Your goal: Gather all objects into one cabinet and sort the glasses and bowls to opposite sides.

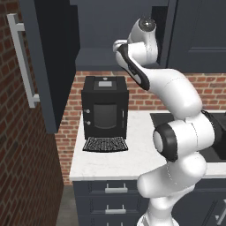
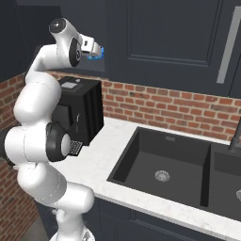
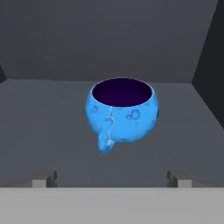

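Blue cup [image 3: 123, 113], upright on cabinet shelf [image 3: 48, 127]; gripper [image 3: 112, 178] spread wide, empty. Risk: protruding handle snags a finger, tipping it.

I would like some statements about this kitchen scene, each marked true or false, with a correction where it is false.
1. The blue vessel stands upright on the cabinet shelf. True.
2. The gripper is shut on the blue vessel. False: its jaws stand wide open and the vessel sits apart, ahead of them.
3. A black coffee machine stands on the white counter. True.
4. The sink holds a wooden bowl. False: the basin shows nothing but its drain.
5. The blue vessel has a dark inside. True.
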